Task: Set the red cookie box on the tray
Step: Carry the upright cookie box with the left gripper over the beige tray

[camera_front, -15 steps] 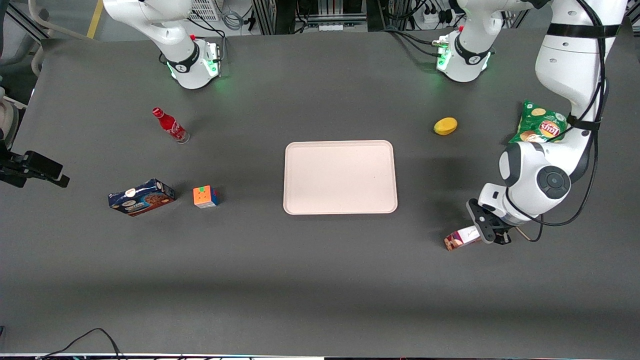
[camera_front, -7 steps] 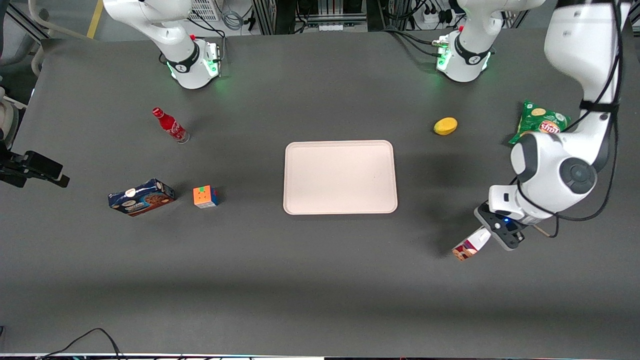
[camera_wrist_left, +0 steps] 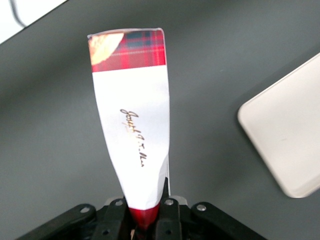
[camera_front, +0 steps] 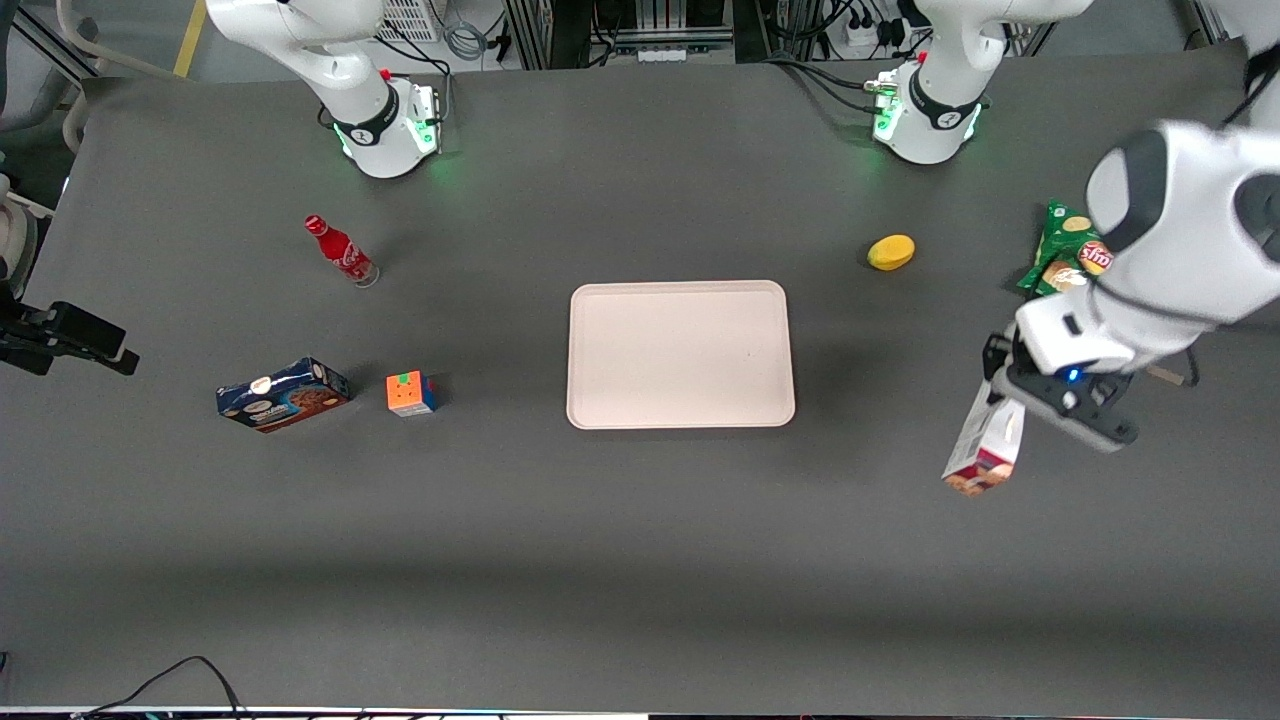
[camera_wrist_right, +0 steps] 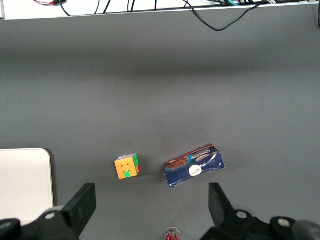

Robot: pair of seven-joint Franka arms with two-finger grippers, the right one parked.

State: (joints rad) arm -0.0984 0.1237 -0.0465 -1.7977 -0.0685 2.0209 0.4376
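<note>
The end effector (camera_front: 1012,392) pinches only one end of the red cookie box (camera_front: 985,447), lifted above the desk (camera_front: 640,560); it may pivot or slip before reaching the tray (camera_front: 680,354).

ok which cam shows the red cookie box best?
Left wrist view: the red cookie box fills it, clamped in the gripper. Front view shows it small, hanging beneath the wrist. Right wrist view misses it.
</note>
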